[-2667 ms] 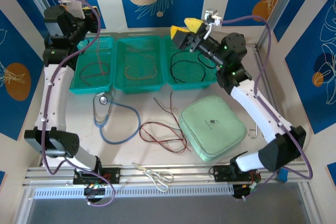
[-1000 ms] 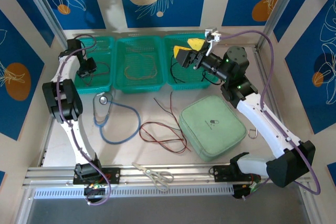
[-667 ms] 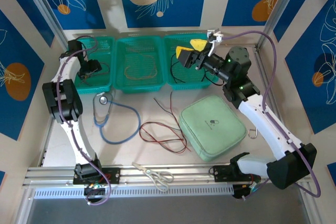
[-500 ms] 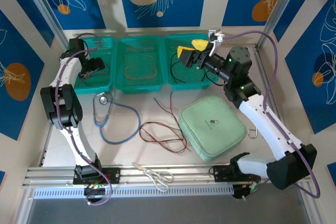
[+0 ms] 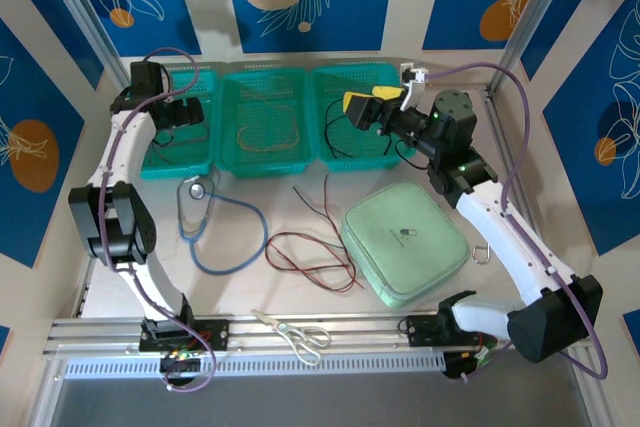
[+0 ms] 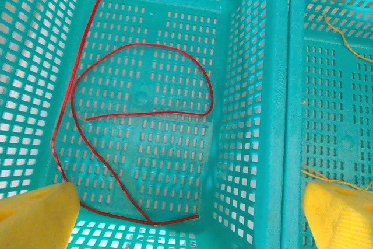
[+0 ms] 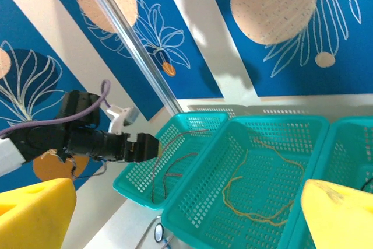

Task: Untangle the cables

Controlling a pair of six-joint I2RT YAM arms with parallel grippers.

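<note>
A red cable (image 6: 140,44) lies looped and free on the floor of the left teal basket (image 5: 160,162). Above it hangs my left gripper (image 6: 186,217), open, with nothing between its yellow pads (image 6: 35,214). A tan-yellow cable (image 7: 256,202) lies in the middle basket (image 5: 262,162), and a black cable (image 5: 345,142) in the right basket (image 5: 330,152). Red and black cables (image 5: 310,247) lie loosely crossed on the table. My right gripper (image 5: 368,99) hovers open and empty over the right basket, facing the left gripper (image 7: 137,147).
A blue-tubed stethoscope (image 5: 215,222) lies in front of the left and middle baskets. A green zip case (image 5: 405,242) sits to the right of the loose cables. Scissors (image 5: 300,332) lie at the near edge.
My left gripper has opened and let go of the red cable, which stays in the left basket, and it has come down and drawn back. The right gripper drifted slightly right.
</note>
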